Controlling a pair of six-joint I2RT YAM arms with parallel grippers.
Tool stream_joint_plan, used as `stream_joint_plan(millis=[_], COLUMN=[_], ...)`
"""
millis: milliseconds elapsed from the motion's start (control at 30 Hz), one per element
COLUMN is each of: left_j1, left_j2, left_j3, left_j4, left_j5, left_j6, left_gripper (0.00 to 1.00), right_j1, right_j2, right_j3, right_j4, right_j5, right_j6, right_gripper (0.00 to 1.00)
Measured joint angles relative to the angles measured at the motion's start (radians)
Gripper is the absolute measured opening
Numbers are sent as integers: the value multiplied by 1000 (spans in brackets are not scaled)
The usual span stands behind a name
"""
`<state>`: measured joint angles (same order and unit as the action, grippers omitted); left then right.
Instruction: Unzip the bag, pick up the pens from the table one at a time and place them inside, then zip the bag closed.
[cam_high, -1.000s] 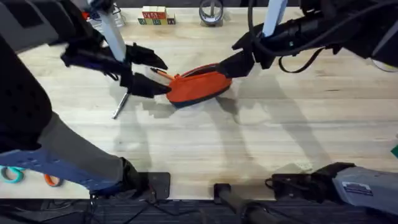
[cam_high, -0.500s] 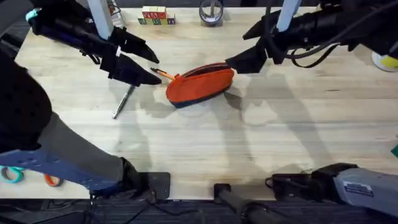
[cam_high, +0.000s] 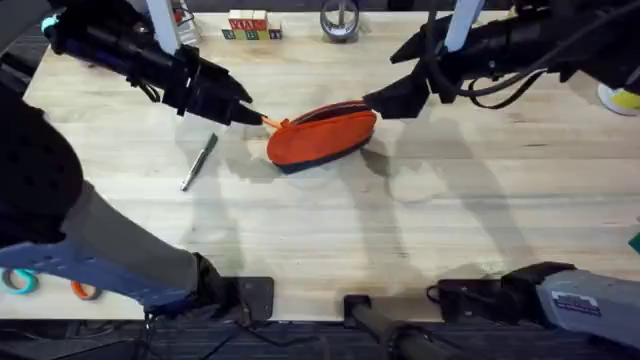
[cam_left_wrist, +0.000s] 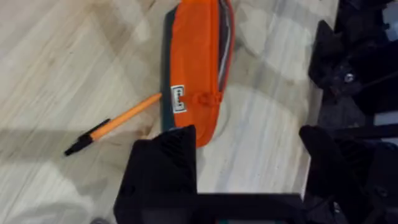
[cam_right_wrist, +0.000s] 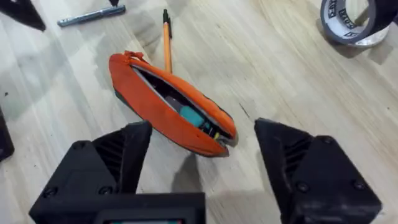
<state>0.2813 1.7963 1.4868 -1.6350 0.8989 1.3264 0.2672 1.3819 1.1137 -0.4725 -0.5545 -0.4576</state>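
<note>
Left gripper (cam_left_wrist: 249, 180), jaws apart and empty, hangs just above the bag's (cam_high: 320, 135) end and the orange pen (cam_left_wrist: 112, 124) beside it. Right gripper (cam_right_wrist: 196, 162), jaws apart, hovers over the bag's unzipped opposite end. Small label (cam_left_wrist: 179, 98) unreadable. Silver pen (cam_high: 198, 161) lies apart on the table (cam_high: 400, 230).

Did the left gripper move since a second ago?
Yes. The left gripper went up the overhead view, off the silver pen, and now sits at the orange pen beside the pouch.
</note>
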Motion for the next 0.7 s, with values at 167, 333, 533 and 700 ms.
stream_joint_plan(millis=[167, 333, 533, 700], left_j1=[0, 0, 0, 0], left_j2=[-80, -227, -378, -502], left_j3=[0, 0, 0, 0], left_j4=[58, 72, 72, 71], left_j5=[-22, -88, -177, -220], left_j6=[-98, -205, -313, -376], left_gripper=[999, 999, 999, 999], right_j1=[0, 0, 0, 0], right_j2=[0, 0, 0, 0], right_j3=[0, 0, 0, 0], right_j4=[0, 0, 0, 0], right_j5=[0, 0, 0, 0], right_j6=[0, 0, 0, 0], right_gripper=[995, 996, 996, 996])
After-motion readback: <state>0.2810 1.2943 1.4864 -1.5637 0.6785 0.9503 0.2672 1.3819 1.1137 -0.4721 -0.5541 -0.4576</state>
